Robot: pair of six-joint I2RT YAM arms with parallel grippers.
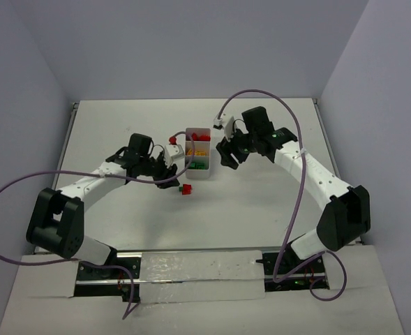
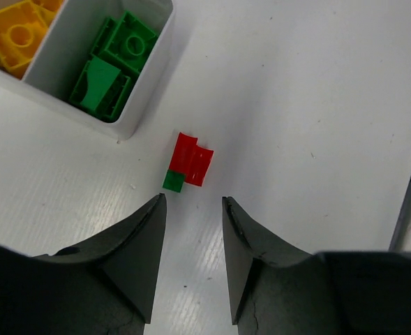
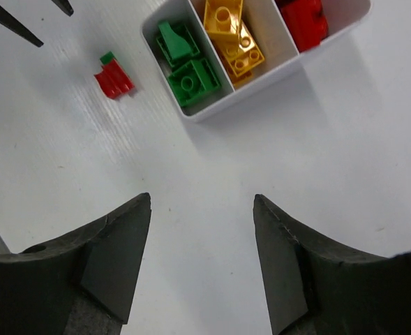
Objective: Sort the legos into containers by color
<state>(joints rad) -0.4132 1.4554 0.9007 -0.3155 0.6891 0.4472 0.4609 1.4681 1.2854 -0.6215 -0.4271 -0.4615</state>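
A red-and-green lego stack (image 2: 188, 163) lies on the white table just beyond my left gripper (image 2: 194, 199), which is open and empty. The same stack (image 1: 185, 189) (image 3: 113, 77) sits in front of the white three-compartment tray (image 1: 197, 174). In the tray lie green bricks (image 3: 186, 64), yellow bricks (image 3: 233, 38) and red bricks (image 3: 306, 19), each colour in its own compartment. My right gripper (image 3: 202, 199) hangs open and empty over bare table, near the tray's right side (image 1: 227, 155).
A grey wall edges the table on three sides (image 1: 191, 49). Purple cables (image 1: 299, 150) loop over both arms. The left gripper's fingertips (image 3: 13, 24) show in the right wrist view's upper left corner.
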